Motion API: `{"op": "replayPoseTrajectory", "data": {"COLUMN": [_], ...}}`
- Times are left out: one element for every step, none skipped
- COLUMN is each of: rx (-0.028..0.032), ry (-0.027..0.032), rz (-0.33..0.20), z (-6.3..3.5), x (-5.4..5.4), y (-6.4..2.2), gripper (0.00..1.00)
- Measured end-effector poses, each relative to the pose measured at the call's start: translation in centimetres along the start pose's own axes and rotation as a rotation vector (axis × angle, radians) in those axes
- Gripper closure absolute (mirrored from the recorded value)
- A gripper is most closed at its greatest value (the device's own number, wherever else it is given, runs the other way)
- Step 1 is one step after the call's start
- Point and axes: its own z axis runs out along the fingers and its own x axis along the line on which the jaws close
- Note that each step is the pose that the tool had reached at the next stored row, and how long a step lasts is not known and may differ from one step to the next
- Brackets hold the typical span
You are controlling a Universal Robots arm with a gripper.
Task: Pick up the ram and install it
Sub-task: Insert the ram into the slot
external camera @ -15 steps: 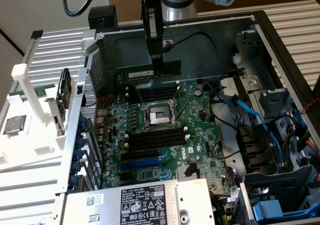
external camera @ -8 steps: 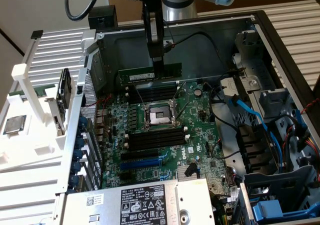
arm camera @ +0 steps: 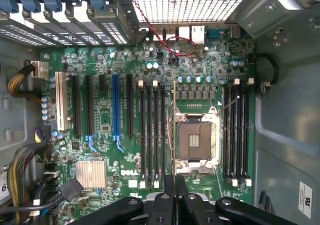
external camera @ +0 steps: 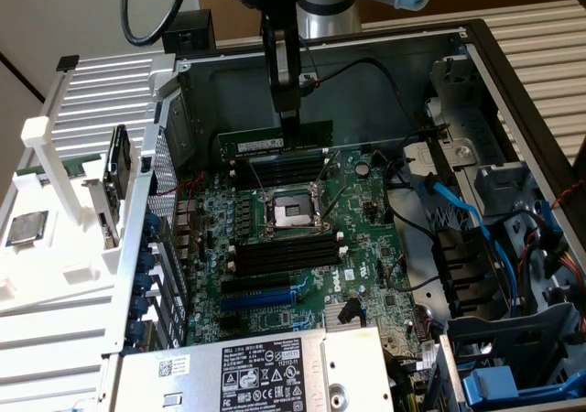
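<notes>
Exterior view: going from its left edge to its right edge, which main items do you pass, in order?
Loose processor chip → blue slot clips → ram → blue cable → red wires.

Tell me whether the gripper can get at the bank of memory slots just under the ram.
Probably yes. The gripper, shut on the ram, hangs right above those memory slots in the open case, with nothing showing between them. The blue cables lie off to the exterior view's right.
</notes>
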Motion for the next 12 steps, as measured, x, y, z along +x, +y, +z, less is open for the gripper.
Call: {"op": "replayPoseTrajectory", "data": {"rx": [-0.0001, 0.0000, 0.0000, -0.0001, -0.0001, -0.0001, -0.0001, -0.0003, -0.0002, -0.0002, -0.0002, -0.0003], "ry": [0.0000, 0.0001, 0.0000, 0.0001, 0.0001, 0.0001, 0.0001, -0.0008, -0.0019, -0.0033, -0.0041, -0.0054], "rz": [0.000, 0.000, 0.000, 0.000, 0.000, 0.000, 0.000, 0.000, 0.000, 0.000, 0.000, 0.000], "z": [0.09, 0.16, 0.20, 0.23, 0.25, 0.27, 0.30, 0.42, 0.48, 0.54, 0.58, 0.63], "x": [0.01, 0.01, 0.03, 0.07, 0.11, 0.17, 0.24, 0.37, 0.44, 0.51, 0.58, 0.65], "y": [0.00, 0.01, 0.01, 0.00, 0.01, 0.01, 0.00, -0.01, -0.02, -0.05, -0.07, -0.11], "gripper": [0.88, 0.88, 0.88, 0.88, 0.88, 0.88, 0.88, 0.88, 0.88, 0.88, 0.88, 0.88]}}
